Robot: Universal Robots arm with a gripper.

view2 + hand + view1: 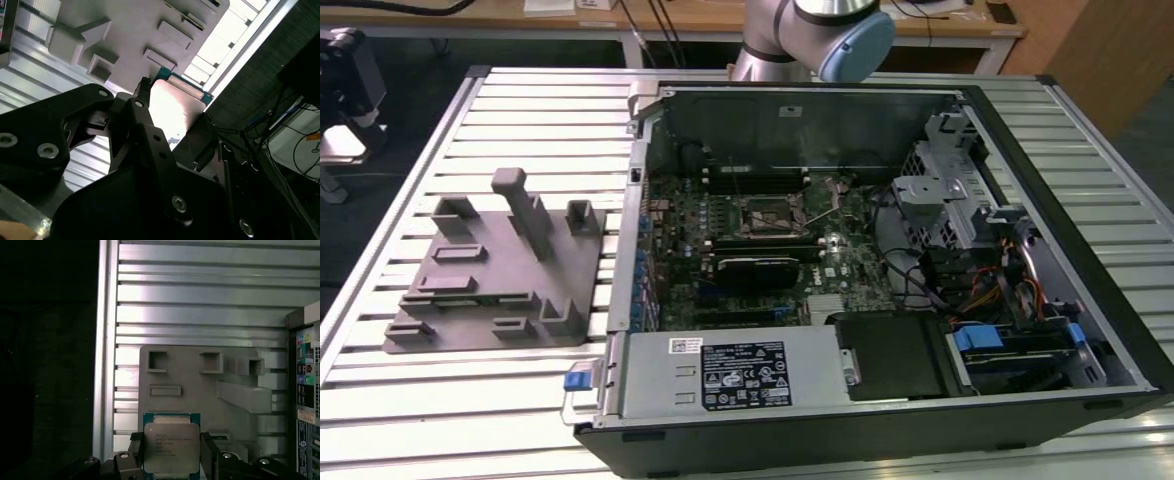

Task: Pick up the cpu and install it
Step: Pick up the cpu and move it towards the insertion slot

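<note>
**Chip in the jaws, clear of the table**

Black links of my gripper [171, 462] crowd the near edge of both wrist views. Between the fingers [207, 452] sits the cpu [171, 445]. The jaws are drawn in to the chip's width and pinch it by two opposite edges. Its silver lid faces the first wrist camera, with green board showing round the lid. The chip is up in the air: the grey block [200, 385] and the slatted table [200, 300] lie well beyond it, and the case [306, 390] is off to one side. In the second wrist view the lid glares white, so I can't say how deep the pads bite.

Over to the exterior view. My arm [807, 30] stands at the far edge of the table behind the open case. The socket [771, 212] sits mid-board, and the block lies on the exterior view's left of the case.

Here's what worries me:

- **Grip:** it's an edge-only hold on a thin, slick part. A jolt, or a brush against the case wall on the way in, could twist the chip in the jaws or drop it.
- **Tilt:** if the chip goes in tilted, one corner lands first. I reckon that scrapes the socket's contacts instead of seating flat.
- **Orientation:** if the chip is turned the wrong way round it won't key in, and pressing on would do damage.
- **Socket frame:** I can't tell from here whether the frame stands open. Coming down on a closed one would jam the chip.
- **Cables:** loose cables [907, 268] lie near the board on the exterior view's right, close enough to snag a wide wrist.
</note>
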